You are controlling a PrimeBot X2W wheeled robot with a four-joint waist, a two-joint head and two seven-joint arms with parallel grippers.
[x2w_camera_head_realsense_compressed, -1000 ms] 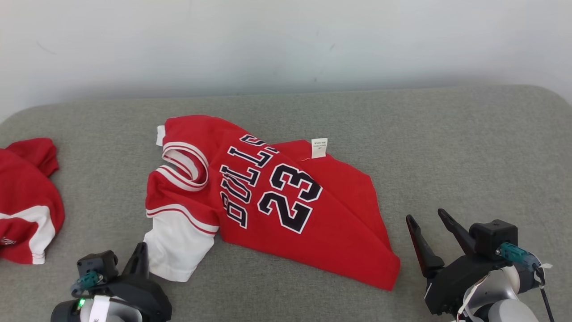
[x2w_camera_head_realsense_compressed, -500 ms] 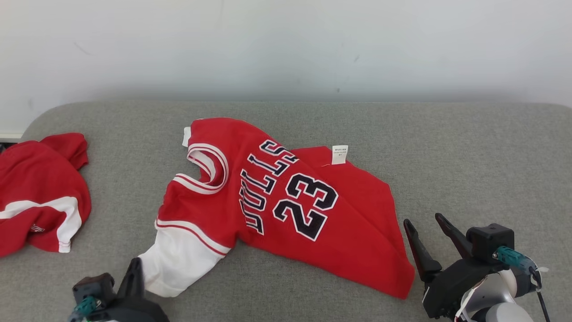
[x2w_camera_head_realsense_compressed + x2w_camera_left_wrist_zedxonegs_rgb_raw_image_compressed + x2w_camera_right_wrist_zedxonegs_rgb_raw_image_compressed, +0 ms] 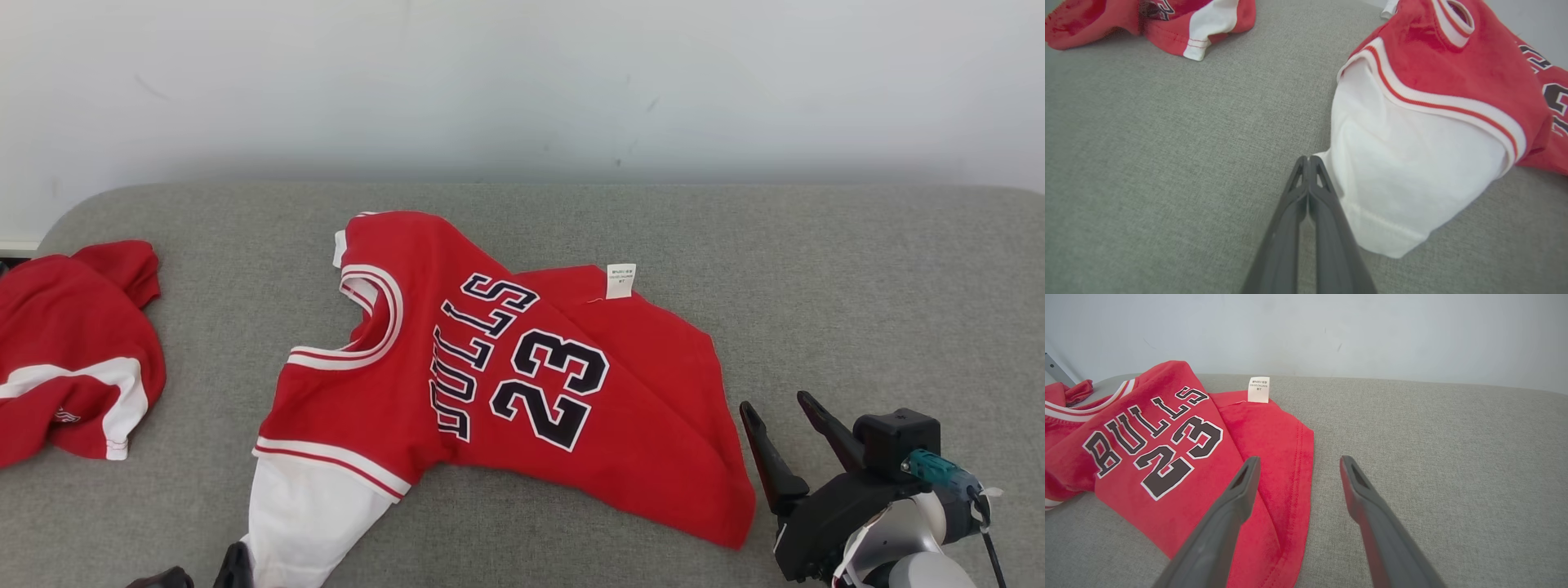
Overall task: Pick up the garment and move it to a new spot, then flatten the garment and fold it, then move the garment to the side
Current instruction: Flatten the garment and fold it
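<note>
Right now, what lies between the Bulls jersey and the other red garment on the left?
Bare grey cushion separates the jersey from the red garment; the head view shows it.

The garment [image 3: 384, 408] is red cloth with a soft, faintly velvety nap. Its white sleeve [image 3: 1412, 171] is a smoother, matt knit, and the dark 23 [image 3: 1167, 457] lies flat and matt. The label [image 3: 620, 280] looks like thin white woven tape. The cushion [image 3: 857, 286] is coarse grey woven fabric. The fingers [image 3: 1224, 522] of the right gripper [image 3: 1296, 461] and left gripper [image 3: 1309, 159] are smooth, dark, matt plastic. The wall [image 3: 522, 82] is matt and scuffed.
</note>
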